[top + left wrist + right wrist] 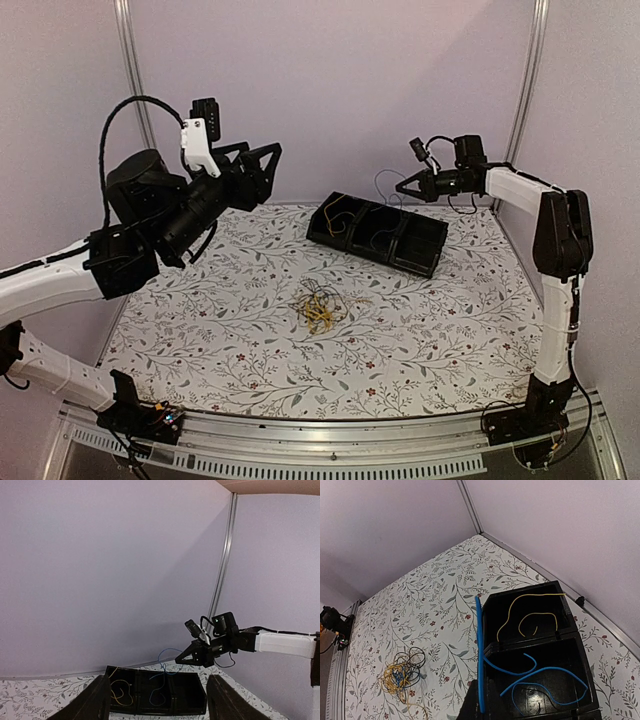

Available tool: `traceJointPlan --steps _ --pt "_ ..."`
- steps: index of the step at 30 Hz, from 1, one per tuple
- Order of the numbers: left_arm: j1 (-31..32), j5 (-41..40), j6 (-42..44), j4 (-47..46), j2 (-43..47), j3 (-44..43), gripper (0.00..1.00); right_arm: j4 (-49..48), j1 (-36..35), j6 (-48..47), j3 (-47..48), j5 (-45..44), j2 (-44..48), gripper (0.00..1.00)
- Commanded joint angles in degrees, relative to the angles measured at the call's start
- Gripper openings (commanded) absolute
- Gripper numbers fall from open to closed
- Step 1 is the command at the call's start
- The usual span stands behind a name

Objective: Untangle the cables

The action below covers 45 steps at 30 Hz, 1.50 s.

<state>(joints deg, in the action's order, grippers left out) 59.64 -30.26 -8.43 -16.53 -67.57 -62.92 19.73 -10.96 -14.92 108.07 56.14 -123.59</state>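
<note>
Cables [318, 308] form a thin wiry knot on floral cloth [450, 320]; your right gripper [402, 186] pinches a blue strand [480, 655], left gripper [262, 152] spread

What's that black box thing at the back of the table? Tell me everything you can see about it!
It is a black tray that looks like plastic, long and split into three open compartments in a row. It sits at the far side of the flowery table, turned a bit askew. One end compartment holds a thin yellow cable. The middle one holds a blue cable, which climbs over the rim to the shut right gripper above the tray's far side. I can see nothing in the last compartment.
</note>
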Motion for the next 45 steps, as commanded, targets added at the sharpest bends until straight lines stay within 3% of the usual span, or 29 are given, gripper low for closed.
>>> traceJointPlan --steps 1,19,37,45 --pt "-1.27 0.85 -0.71 0.19 -0.52 1.03 0.68 0.78 -0.38 -3.08 -1.88 -0.77 1.18 0.00" --pt "-2.46 1.98 -2.20 0.07 -0.52 2.58 0.68 7.15 -0.42 -6.79 -0.59 -6.74 -4.69 0.00" --pt "-4.72 2.01 -5.26 0.53 -0.54 6.44 0.68 10.49 -7.87 -6.72 13.29 -27.48 -16.03 0.00" --pt "-6.35 2.28 -7.04 0.53 0.57 9.01 0.68 11.26 -8.84 -5.89 10.32 -35.46 -12.72 0.04"
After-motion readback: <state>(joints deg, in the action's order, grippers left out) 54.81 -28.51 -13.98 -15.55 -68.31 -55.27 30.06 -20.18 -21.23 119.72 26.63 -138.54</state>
